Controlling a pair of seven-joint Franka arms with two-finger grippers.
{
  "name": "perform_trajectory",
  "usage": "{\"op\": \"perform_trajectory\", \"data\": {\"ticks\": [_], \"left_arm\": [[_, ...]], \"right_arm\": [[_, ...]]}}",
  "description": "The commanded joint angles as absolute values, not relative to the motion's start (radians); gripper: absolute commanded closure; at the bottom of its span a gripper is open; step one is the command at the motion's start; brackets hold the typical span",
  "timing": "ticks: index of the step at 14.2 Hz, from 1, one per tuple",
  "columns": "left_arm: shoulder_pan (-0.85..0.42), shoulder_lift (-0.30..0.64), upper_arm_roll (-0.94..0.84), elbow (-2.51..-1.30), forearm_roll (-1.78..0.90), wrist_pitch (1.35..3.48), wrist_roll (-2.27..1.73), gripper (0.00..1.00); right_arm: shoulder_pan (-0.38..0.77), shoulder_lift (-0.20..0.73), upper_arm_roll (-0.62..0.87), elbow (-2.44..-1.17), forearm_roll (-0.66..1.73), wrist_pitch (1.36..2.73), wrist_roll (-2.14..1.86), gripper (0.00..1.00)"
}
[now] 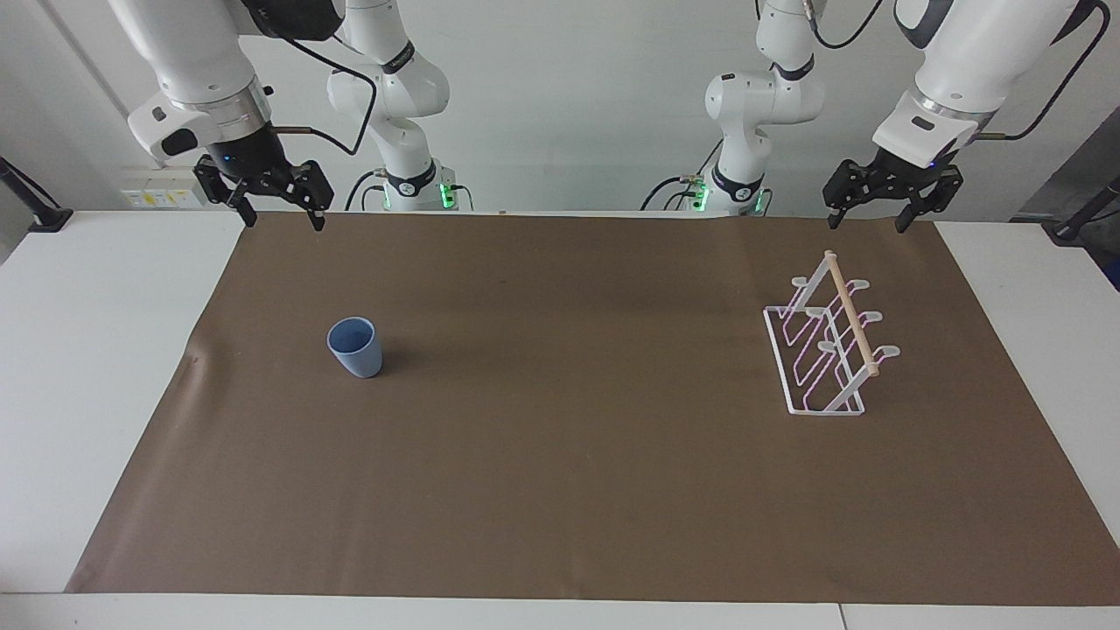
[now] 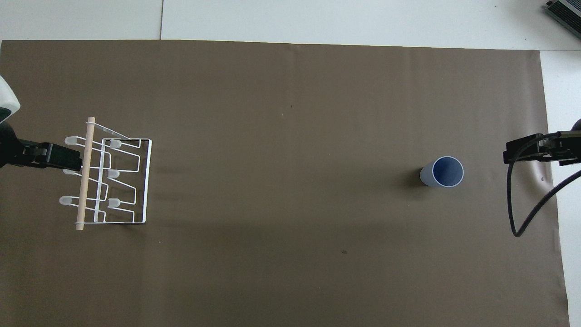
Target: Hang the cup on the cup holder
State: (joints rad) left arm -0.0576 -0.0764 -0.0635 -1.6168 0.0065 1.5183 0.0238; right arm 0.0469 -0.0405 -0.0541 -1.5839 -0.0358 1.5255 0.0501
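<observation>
The cup [image 1: 355,347] [image 2: 442,172], a small light blue tumbler, stands upright with its mouth up on the brown mat, toward the right arm's end of the table. The cup holder [image 1: 827,346] [image 2: 109,181], a white wire A-frame rack with a wooden dowel on top, stands toward the left arm's end with nothing on its pegs. My right gripper [image 1: 282,214] [image 2: 522,151] hangs open and empty over the mat's edge by the robots, apart from the cup. Above the mat's edge near the rack, my left gripper [image 1: 866,219] [image 2: 54,156] is likewise open and holds nothing.
A brown mat [image 1: 560,455] covers most of the white table [image 1: 96,350]. A black cable [image 2: 526,213] loops down from the right arm. Black clamps [image 1: 44,214] sit at the table's corners beside the robots.
</observation>
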Motion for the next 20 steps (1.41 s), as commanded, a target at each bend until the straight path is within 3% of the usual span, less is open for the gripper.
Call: {"op": "perform_trajectory", "data": {"ticks": [1,12,16,20], "left_arm": [[-0.045,-0.115,-0.069,-1.670,0.018,1.560,0.035,0.00],[-0.046,-0.115,-0.069,-1.672,0.018,1.583,0.037,0.00],[-0.045,-0.115,-0.069,-1.672,0.018,1.582,0.037,0.00],[-0.046,-0.115,-0.069,-1.674,0.018,1.580,0.035,0.00]], "right_arm": [[0.046,-0.067,-0.051,-1.617,-0.038,1.536,0.051,0.00],[0.044,-0.078,-0.051,-1.640,-0.032,1.540,0.049,0.00],[0.043,-0.118,-0.051,-1.776,-0.028,1.698,0.038,0.00],[0.032,-0.097,-0.051,-1.870,-0.026,1.826,-0.049,0.00]]}}
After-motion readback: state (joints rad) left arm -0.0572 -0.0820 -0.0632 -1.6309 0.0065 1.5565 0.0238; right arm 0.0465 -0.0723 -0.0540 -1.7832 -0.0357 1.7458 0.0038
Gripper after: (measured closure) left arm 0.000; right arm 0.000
